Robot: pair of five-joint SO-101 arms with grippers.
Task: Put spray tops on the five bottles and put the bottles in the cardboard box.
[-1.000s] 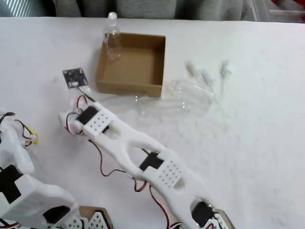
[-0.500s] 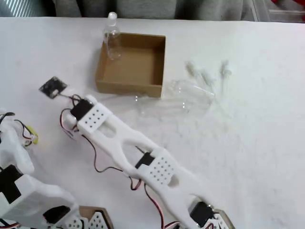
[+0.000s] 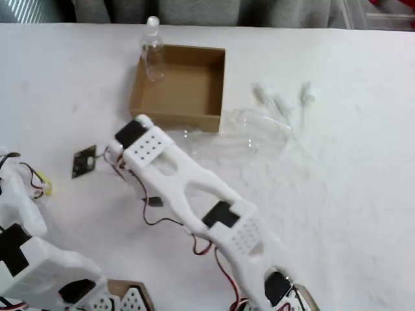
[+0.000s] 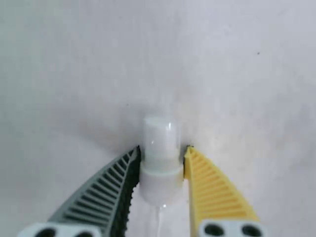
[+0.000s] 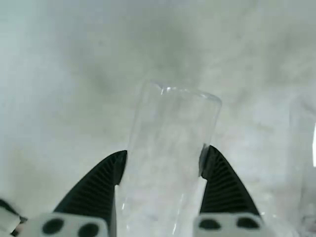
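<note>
- Firmly, the left gripper (image 4: 162,159) clamps a white spray top (image 4: 160,143) between its grey and yellow fingers (image 4: 210,190), one pressed to each side of the collar, with the bare white table (image 4: 237,59) beyond it
- The right gripper (image 5: 163,160) grasps a clear bottle (image 5: 170,128), with a black finger against each side of its body; the bottle's far end sticks out past the fingertips over the table
- From above, the right arm (image 3: 194,188) stretches diagonally across the table, its wrist just in front of the cardboard box (image 3: 175,118)
- The left arm (image 3: 26,259) sits at the near left corner
- One capped bottle (image 3: 152,55) stands upright in the box's far left corner
- Just to the right of the box, loose bottles (image 3: 256,123) lie on their sides, and loose spray tops (image 3: 282,102) lie just behind them
</note>
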